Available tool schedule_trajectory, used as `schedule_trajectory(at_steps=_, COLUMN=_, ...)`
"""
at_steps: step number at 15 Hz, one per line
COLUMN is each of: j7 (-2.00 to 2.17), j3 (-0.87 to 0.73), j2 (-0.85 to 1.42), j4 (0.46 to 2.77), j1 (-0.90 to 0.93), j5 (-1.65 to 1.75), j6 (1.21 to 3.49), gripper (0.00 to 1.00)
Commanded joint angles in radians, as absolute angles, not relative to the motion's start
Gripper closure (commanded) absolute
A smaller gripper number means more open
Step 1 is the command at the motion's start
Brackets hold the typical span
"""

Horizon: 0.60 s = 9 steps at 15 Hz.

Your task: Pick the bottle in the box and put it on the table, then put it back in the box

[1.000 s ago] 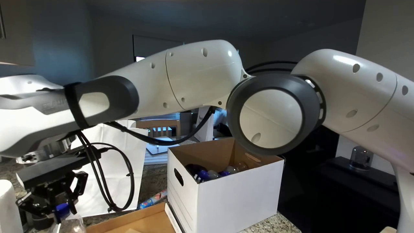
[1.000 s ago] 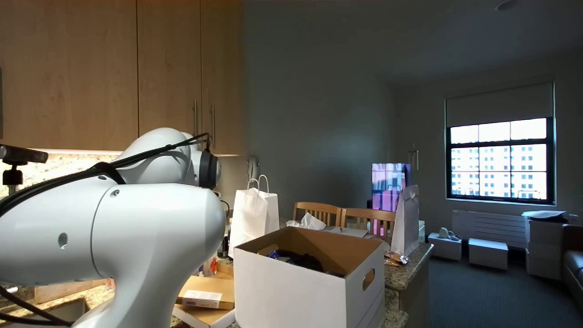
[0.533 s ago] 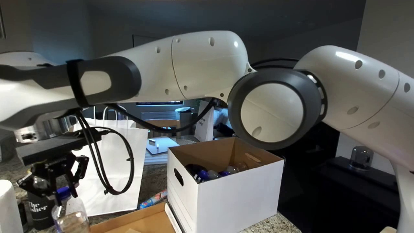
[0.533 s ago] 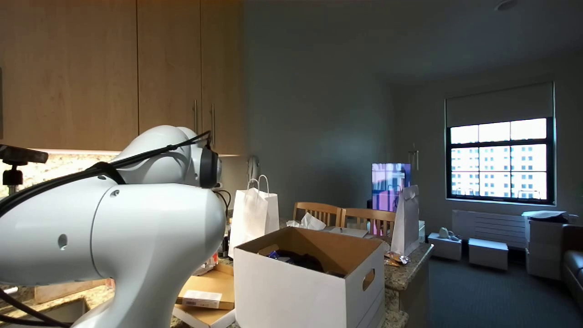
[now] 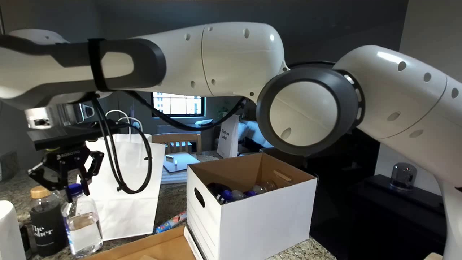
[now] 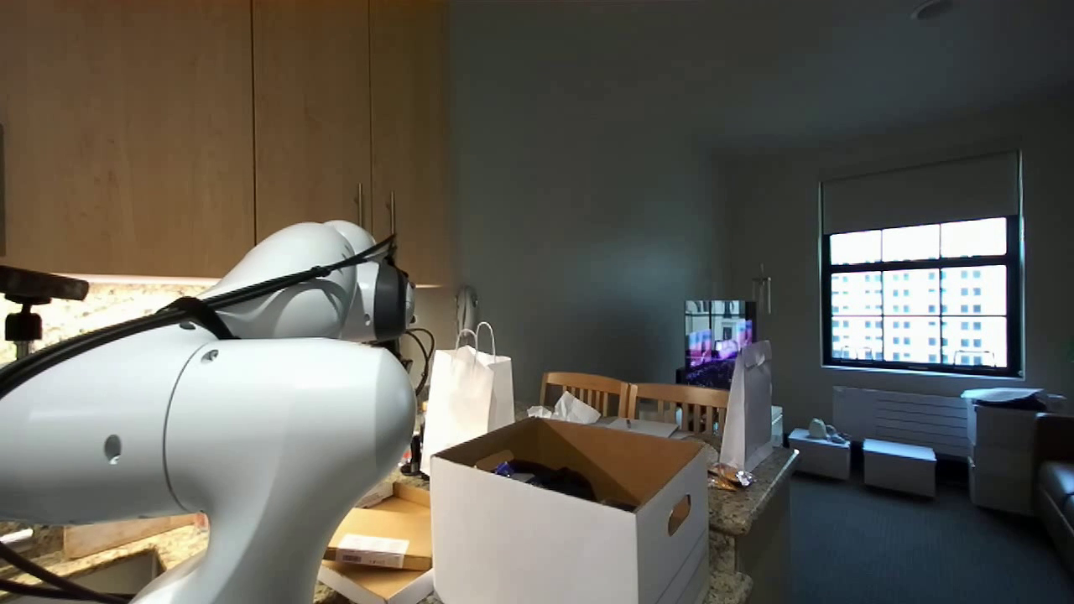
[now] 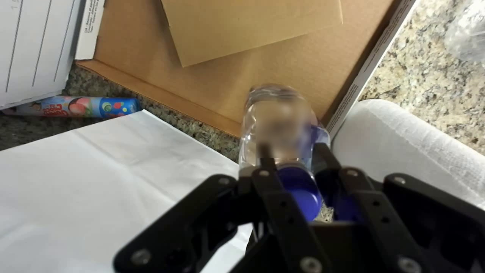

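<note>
My gripper (image 5: 77, 193) is shut on the neck of the clear bottle (image 5: 82, 218), just under its blue cap. The bottle hangs upright above the counter in an exterior view. In the wrist view the gripper (image 7: 293, 155) has its fingers on either side of the bottle (image 7: 278, 110); part of that picture is blurred. The white box (image 5: 267, 216) stands open to the right of the gripper, with blue-capped bottles (image 5: 226, 195) and dark things inside. The box (image 6: 537, 537) also shows in an exterior view, where the arm hides the gripper. The table, the speckled stone counter, is in view.
A speckled stone counter (image 5: 306, 249) carries a brown cardboard lid (image 7: 212, 91) beside the box. A white paper bag (image 5: 126, 206) stands behind the gripper. A dark labelled jar (image 5: 47, 231), a white roll (image 5: 10, 231) and a colourful tube (image 7: 79, 106) are close by.
My gripper has risen with the bottle in it, from low at the frame's bottom edge to higher up. The arm has lifted with it. The box has not moved.
</note>
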<state>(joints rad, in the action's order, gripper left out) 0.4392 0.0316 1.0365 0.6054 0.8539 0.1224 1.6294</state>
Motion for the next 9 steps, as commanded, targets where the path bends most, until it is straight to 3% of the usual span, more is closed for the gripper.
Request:
schedule_trajectory(at_steps=1, j7=0.416, j3=0.047, j2=0.984, j4=0.604, j1=0.836, j5=0.103, j6=1.553, gripper=0.87)
schedule_trajectory(at_steps=8, j7=0.391, j3=0.054, j2=0.935, j4=0.546, j1=0.815, j5=0.106, j6=1.429, gripper=0.87)
schedule_trajectory(at_steps=9, j7=0.372, j3=0.048, j2=0.989, j4=0.422, j1=0.817, j5=0.100, j6=1.359, gripper=0.87)
